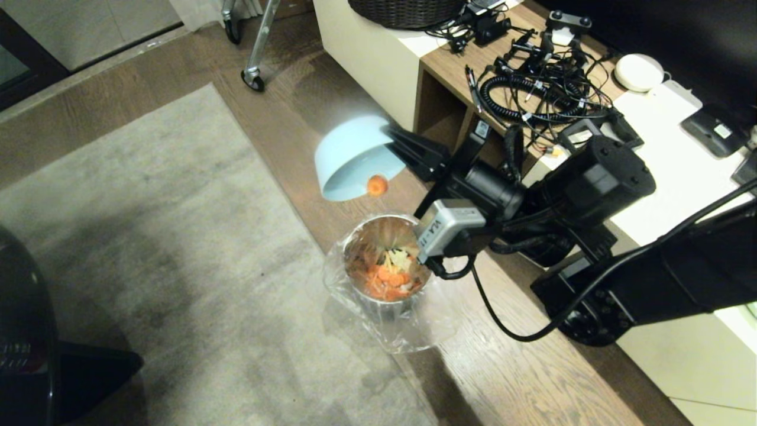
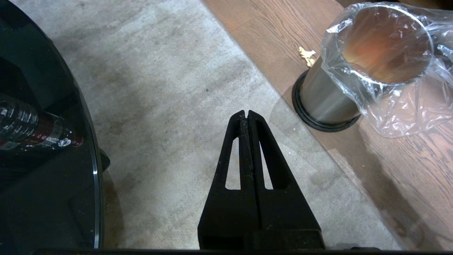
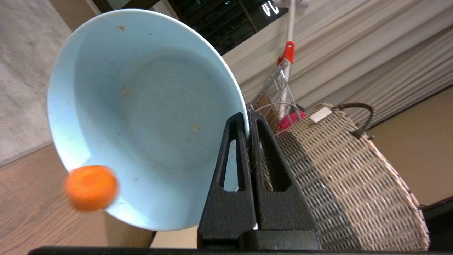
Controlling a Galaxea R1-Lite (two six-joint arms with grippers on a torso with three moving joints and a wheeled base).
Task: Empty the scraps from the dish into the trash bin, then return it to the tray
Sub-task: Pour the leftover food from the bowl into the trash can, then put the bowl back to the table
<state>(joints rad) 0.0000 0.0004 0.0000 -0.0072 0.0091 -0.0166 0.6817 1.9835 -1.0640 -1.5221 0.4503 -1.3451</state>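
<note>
Above the trash bin (image 1: pixel 385 266), the dish (image 1: pixel 355 160) hangs tipped steeply on its side, its open face turned down toward the bin's mouth. It is a small round glossy bowl with a pale-blue tint; in the right wrist view its inside (image 3: pixel 141 117) is nearly bare, with only a few tiny specks stuck to it. One orange carrot slice (image 1: pixel 377 185) sits blurred at the dish's lowest rim, and I cannot tell whether it touches the rim or is just off it. The trash bin is a shiny metal cylinder with a black base ring (image 2: pixel 320 122) and a crinkly clear bag liner (image 2: pixel 403 106) folded over its rim; it stands on the wooden floor (image 1: pixel 520 378) beside the edge of a grey rug (image 1: pixel 148 236). Inside it lie orange scraps (image 1: pixel 387 281) mixed with pale yellowish pieces. A small pale scrap (image 2: pixel 307 55) lies on the floor just beside the bin.

The right gripper (image 1: pixel 395 137) reaches out from the right, above the bin, its wrist rolled over; its fingers (image 3: pixel 235 163) are pressed together on the dish's rim, one inside the bowl and one outside. The left gripper (image 2: pixel 246 115) hangs over the rug, well apart from the bin, its fingers pressed together on nothing.
</note>
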